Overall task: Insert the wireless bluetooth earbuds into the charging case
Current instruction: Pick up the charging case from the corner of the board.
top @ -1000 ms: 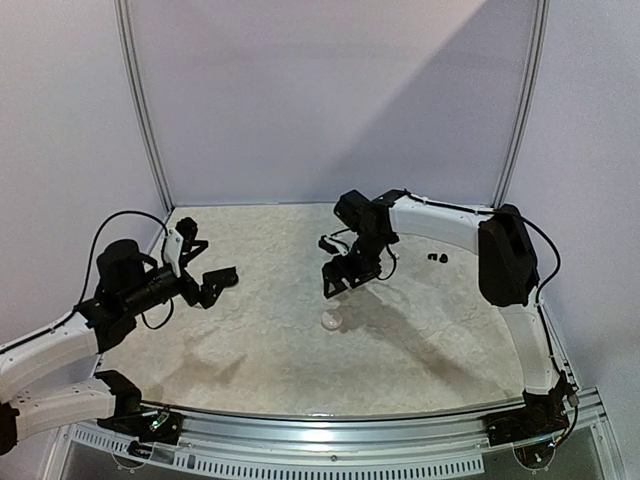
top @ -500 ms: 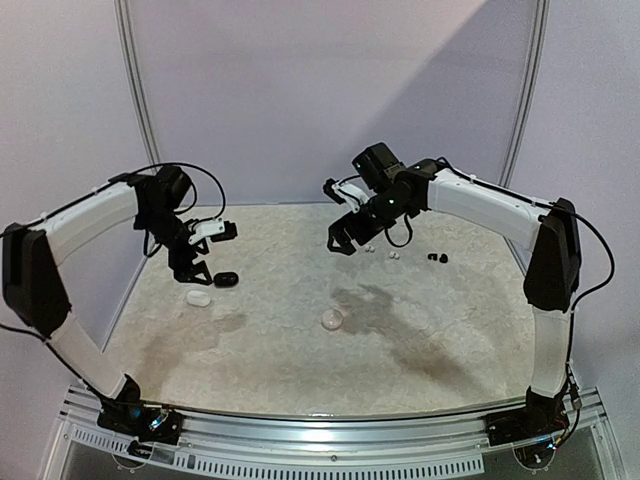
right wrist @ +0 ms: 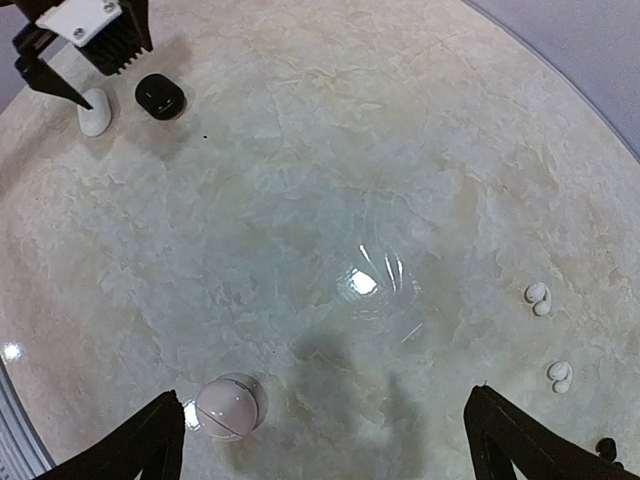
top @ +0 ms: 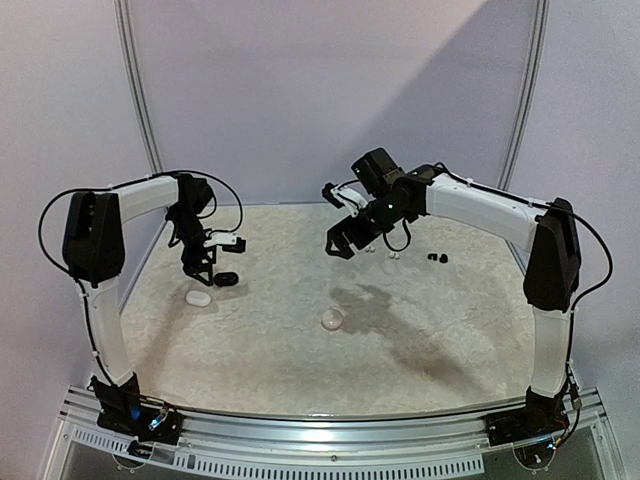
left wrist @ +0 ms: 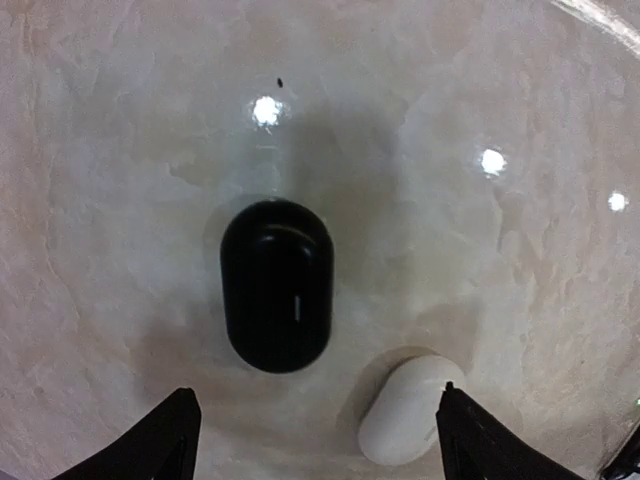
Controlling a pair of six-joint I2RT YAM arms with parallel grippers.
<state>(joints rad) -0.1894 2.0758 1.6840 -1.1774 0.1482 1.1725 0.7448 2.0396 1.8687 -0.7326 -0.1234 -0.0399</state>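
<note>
- 2 arms are sitting in new poses compared with 1 s ago. The left arm is now arching up from the near-left corner to the far-left part of the table point(top: 300, 370), and the right arm is standing higher and farther back.
- Left gripper point(left wrist: 318, 440) is hanging, jaws apart and empty, straight above the black case point(left wrist: 276, 285). The white case point(left wrist: 405, 412) is lying just beside one fingertip, and both cases are looking shut.
- Right gripper point(right wrist: 325, 440) is hovering with jaws apart and empty, having lifted away from the round case point(right wrist: 230, 407), which is resting mid-table.
- 2 white buds point(right wrist: 538, 297) are lying loose toward the far right, well apart from every case. The black buds point(top: 436, 258) are lying a little farther right.
- 0 buds are being held or seated, so the task is barely starting. The shift is probably positioning the left arm to take a case while the right arm goes for the buds.
</note>
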